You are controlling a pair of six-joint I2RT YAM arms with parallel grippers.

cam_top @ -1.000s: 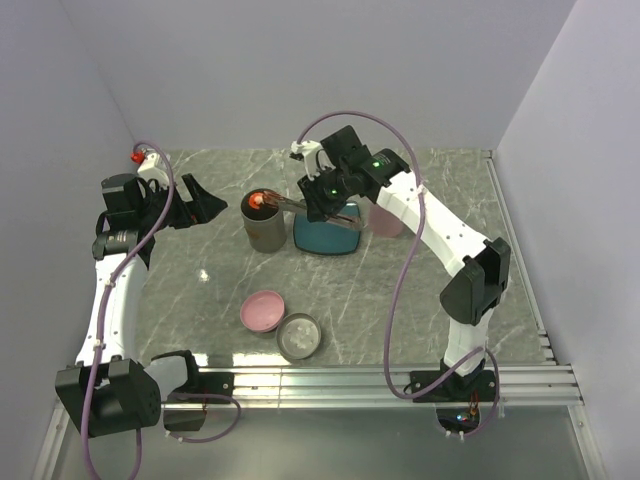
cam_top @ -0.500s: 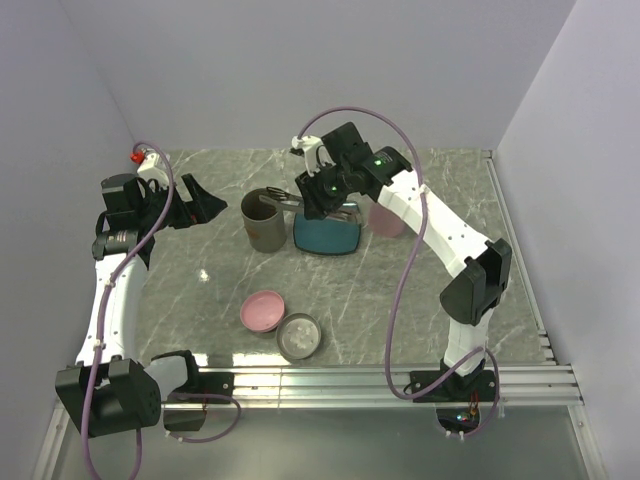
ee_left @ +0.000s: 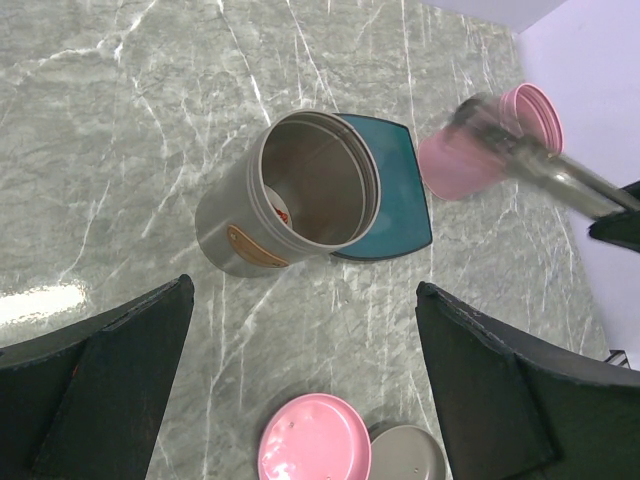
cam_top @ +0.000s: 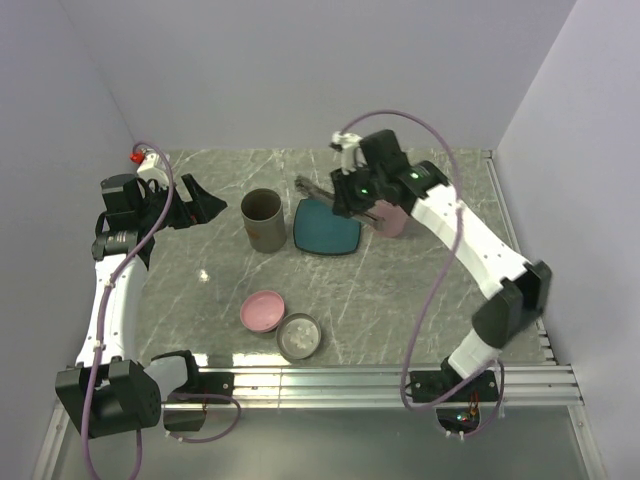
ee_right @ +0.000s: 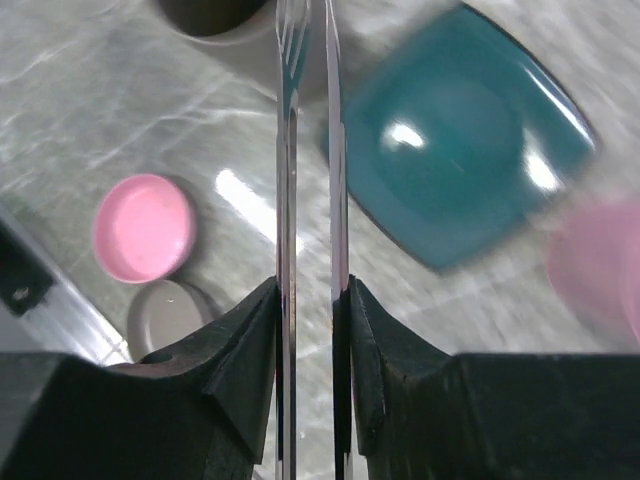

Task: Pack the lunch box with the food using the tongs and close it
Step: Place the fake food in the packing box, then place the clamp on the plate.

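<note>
- Top view: teal plate [cam_top: 327, 230]. The lunch box [cam_top: 262, 220] stands upright and lidless, just left of the plate. The right gripper [cam_top: 350, 198] hangs over the plate's far right corner, clamped on the tongs [cam_top: 315, 188]. The left gripper [cam_top: 197, 205] sits well left of the plate, jaws wide and empty.
- Left wrist view: food [ee_left: 281, 213], one red piece, lies inside the lunch box beside the plate.
- Right wrist view: both tongs arms are pinched between the fingers [ee_right: 240, 340], tips left of the plate.

Ahead of the left pincer [cam_top: 205, 207], its jaws spread wide, bare marble table [cam_top: 200, 290] lay free up to the open grey cylindrical metal container [cam_top: 263, 220]. The right pincer [ee_right: 305, 300], clamping slim silver metal tongs [ee_right: 287, 180], hung over the teal square plate [cam_top: 327, 227], a pink plastic cup [cam_top: 392, 222] just to its right. A pink round lid [cam_top: 263, 309] and a grey round lid [cam_top: 299, 335] lay well in front of it.
</note>
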